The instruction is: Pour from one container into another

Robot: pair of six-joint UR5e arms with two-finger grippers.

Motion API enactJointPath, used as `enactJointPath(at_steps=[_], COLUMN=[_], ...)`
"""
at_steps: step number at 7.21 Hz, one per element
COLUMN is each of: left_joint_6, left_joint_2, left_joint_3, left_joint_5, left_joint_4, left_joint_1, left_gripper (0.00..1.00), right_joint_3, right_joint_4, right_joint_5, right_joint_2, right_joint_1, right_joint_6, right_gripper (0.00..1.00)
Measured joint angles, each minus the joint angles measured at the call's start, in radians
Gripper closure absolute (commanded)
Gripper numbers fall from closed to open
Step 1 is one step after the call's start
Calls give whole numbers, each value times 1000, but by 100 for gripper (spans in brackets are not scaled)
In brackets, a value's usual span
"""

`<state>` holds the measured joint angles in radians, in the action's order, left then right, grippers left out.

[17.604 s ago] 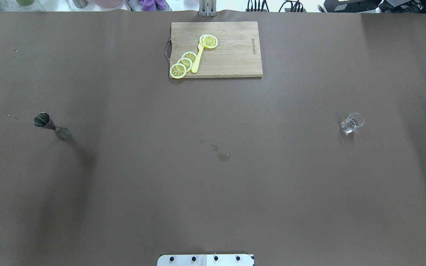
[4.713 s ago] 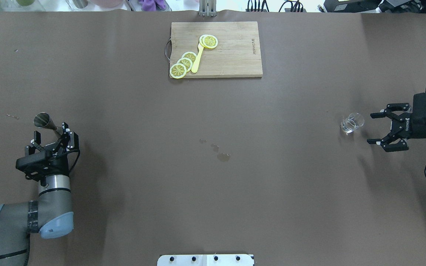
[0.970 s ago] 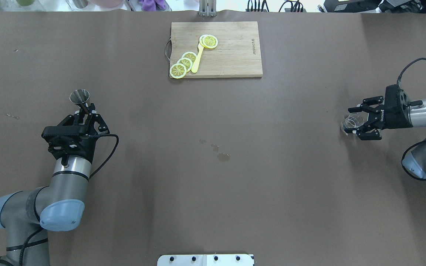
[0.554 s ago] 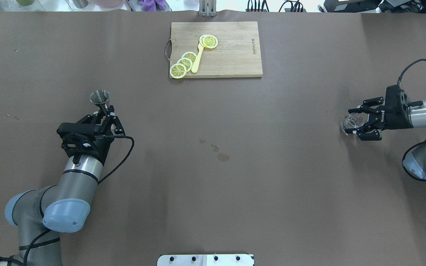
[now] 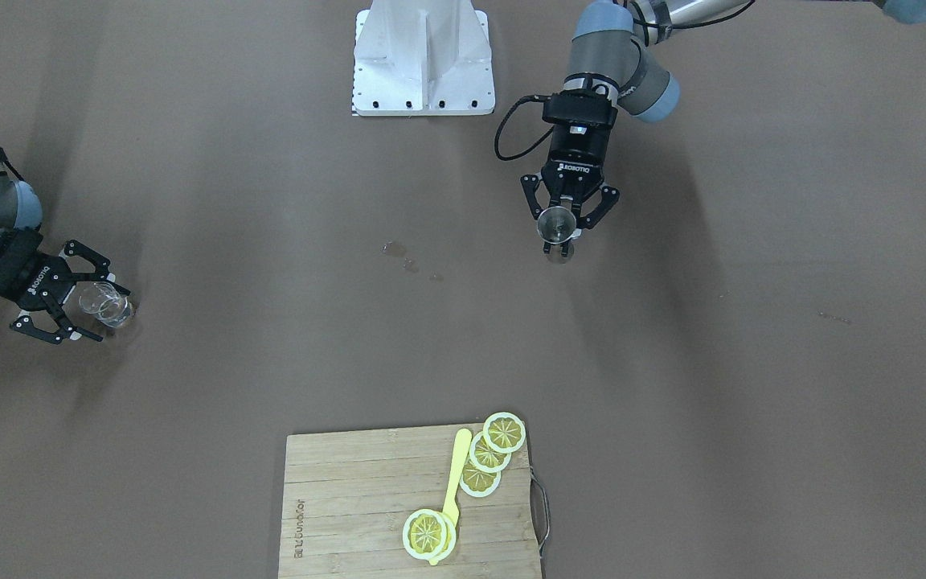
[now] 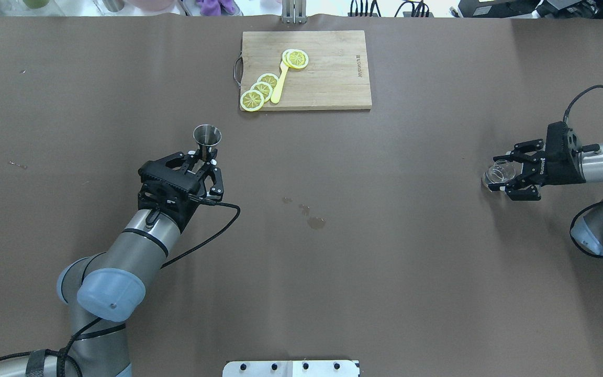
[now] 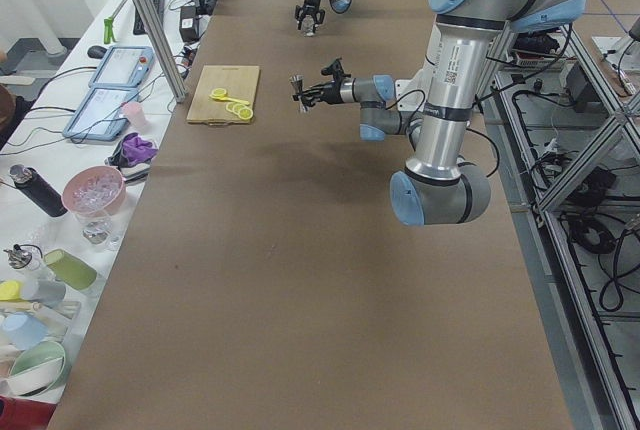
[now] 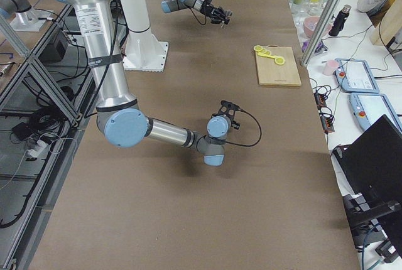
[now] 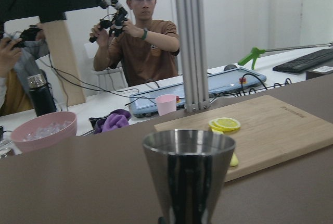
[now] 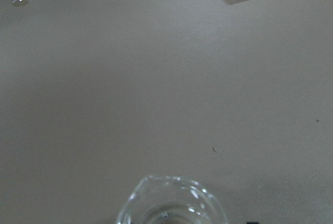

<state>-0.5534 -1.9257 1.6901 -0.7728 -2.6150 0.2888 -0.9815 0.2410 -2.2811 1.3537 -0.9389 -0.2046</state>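
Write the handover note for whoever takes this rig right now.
Left gripper: shut on the jigger at its waist. It holds the jigger upright, apparently off the table, left of centre.
Right gripper: open, with a finger on either side of the glass cup. The cup stands on the table at the robot's right, and no grasp shows.
Done: the jigger is picked up and the right gripper is placed around the cup.
Left: close on the cup, lift it, bring it to the jigger, and pour into the jigger's upper cone.
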Motion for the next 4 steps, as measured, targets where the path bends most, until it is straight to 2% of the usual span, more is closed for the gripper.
enactJointPath(at_steps=[2, 4], left_joint_6=[112, 152], left_joint_2=[-78, -111], left_joint_3=[-17, -27], left_joint_5=[-97, -270], left_joint_4=[-2, -6], left_joint_1=[8, 50], left_gripper=[100, 100], right_joint_3=[-4, -6], right_joint_4=[1, 1], right_joint_5=[-3, -3], right_joint_2=[3, 4], right_joint_1=[1, 3], right_joint_6=[-16, -24], right_gripper=[23, 28])
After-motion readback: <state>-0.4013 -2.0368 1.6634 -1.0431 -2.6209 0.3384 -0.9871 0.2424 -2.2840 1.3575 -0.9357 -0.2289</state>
